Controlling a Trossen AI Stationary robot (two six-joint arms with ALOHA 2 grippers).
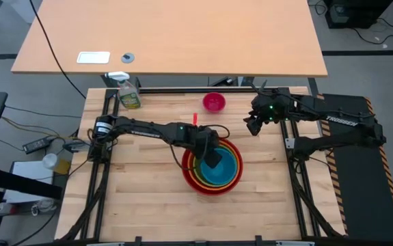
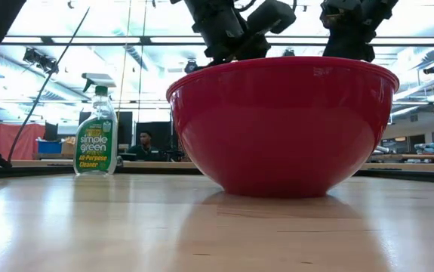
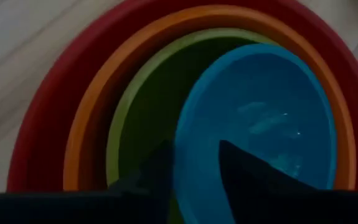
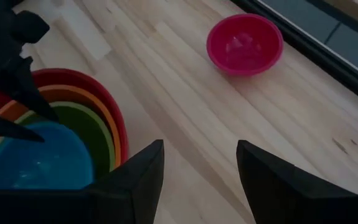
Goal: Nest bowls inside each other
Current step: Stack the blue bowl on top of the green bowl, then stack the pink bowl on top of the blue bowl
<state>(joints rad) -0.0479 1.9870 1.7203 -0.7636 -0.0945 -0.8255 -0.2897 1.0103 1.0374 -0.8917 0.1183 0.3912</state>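
We are looking at one bowl left to nest: the magenta bowl point(image 1: 214, 102) is sitting alone on the counter point(image 1: 148, 205), well apart from the stack. It lies nearer the right end effector point(image 1: 253, 126), which is hovering beside it with its two fingers partly open and empty, so we judge that arm better placed to fetch it. Being round, the bowl offers no long axis, and any rim point should serve.

The left end effector point(image 1: 212, 156) is hanging over the stack, its fingers straddling the rim of the blue bowl point(image 3: 259, 112); they are parting. The blue bowl is sitting inside the lime green bowl point(image 3: 144, 112), the orange bowl point(image 3: 88, 124) and the red bowl point(image 2: 281, 125). All are glossy, smooth plastic, likely slippery against the pale wood grain.
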